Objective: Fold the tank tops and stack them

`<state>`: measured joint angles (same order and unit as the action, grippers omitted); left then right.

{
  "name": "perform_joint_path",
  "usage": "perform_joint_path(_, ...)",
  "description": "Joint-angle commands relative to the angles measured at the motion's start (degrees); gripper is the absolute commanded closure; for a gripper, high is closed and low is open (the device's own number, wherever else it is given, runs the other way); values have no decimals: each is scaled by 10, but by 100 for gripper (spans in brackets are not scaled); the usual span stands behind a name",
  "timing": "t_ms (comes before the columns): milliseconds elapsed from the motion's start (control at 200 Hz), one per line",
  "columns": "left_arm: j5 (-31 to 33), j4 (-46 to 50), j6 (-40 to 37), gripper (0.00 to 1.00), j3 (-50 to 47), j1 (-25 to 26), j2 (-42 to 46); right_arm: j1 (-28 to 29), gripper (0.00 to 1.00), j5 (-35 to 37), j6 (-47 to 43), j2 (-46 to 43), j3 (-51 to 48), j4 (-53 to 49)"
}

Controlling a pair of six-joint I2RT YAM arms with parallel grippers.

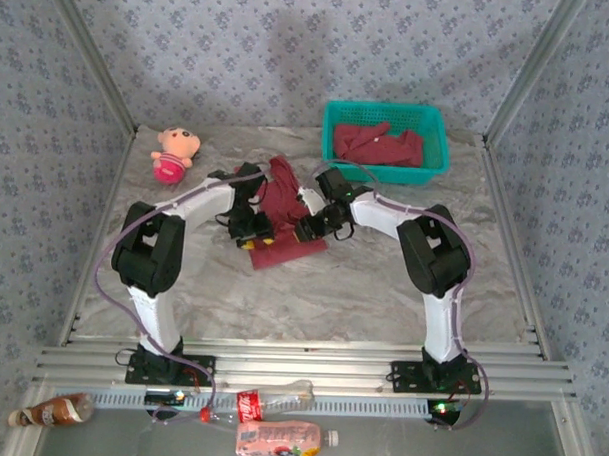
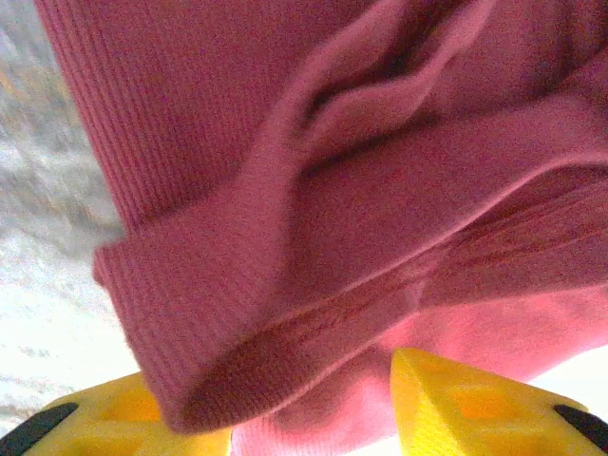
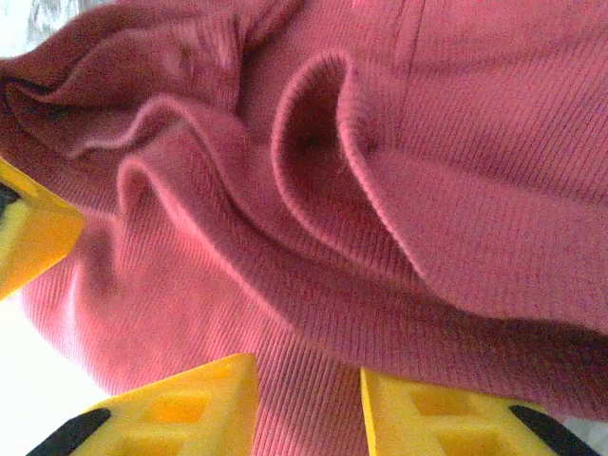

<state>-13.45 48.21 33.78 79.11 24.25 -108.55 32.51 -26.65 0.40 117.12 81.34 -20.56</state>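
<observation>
While the ribbed maroon cloth tank top (image 1: 279, 197) bunches between both arms, left gripper (image 2: 309, 399) and right gripper (image 3: 309, 380) are each part open at a fold of it.

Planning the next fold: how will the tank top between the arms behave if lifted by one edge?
Probably floppy: the tank top bunches into deep, soft folds. Likely light, as it looks like thin ribbed knit. The ribbing should grip rather than slip.

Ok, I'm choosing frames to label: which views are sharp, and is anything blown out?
Top external: sharp throughout. Left wrist: tank top slightly soft, table washed out white. Right wrist: ribbing crisp, lower-left corner blown white.
</observation>
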Motion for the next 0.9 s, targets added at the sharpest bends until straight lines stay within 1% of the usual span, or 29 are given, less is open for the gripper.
perform_joint_path(0, 4, 35, -49, 54, 46, -18, -28, -6, 64, 8, 3, 28, 43, 3)
perform_joint_path(230, 24, 58, -77, 54, 139, -44, -88, -13, 64, 33, 14, 79, 108, 29)
perform_joint_path(340, 66, 88, -81, 53, 186, -58, -111, -15, 62, 48, 12, 99, 138, 24)
perform_joint_path(410, 89, 96, -82, 52, 197, -64, -124, -20, 62, 62, 19, 103, 144, 29)
perform_joint_path(480, 83, 85, -85, 51, 195, -70, -131, -25, 59, 69, 19, 108, 152, 20)
perform_joint_path(610, 95, 90, -99, 49, 221, -74, -136, -34, 58, 63, 6, 96, 159, -13)
perform_joint_path(685, 108, 102, -100, 48, 233, -75, -119, -40, 57, 54, -11, 62, 136, -10)
perform_joint_path(770, 115, 112, -89, 46, 216, -74, -71, -49, 53, 38, -45, 5, 82, -2)
perform_joint_path(829, 104, 107, -68, 45, 170, -73, -21, -51, 49, 32, -82, -36, 41, -11)
perform_joint_path(894, 67, 76, -31, 44, 93, -67, 35, -49, 44, 32, -122, -75, -9, -17)
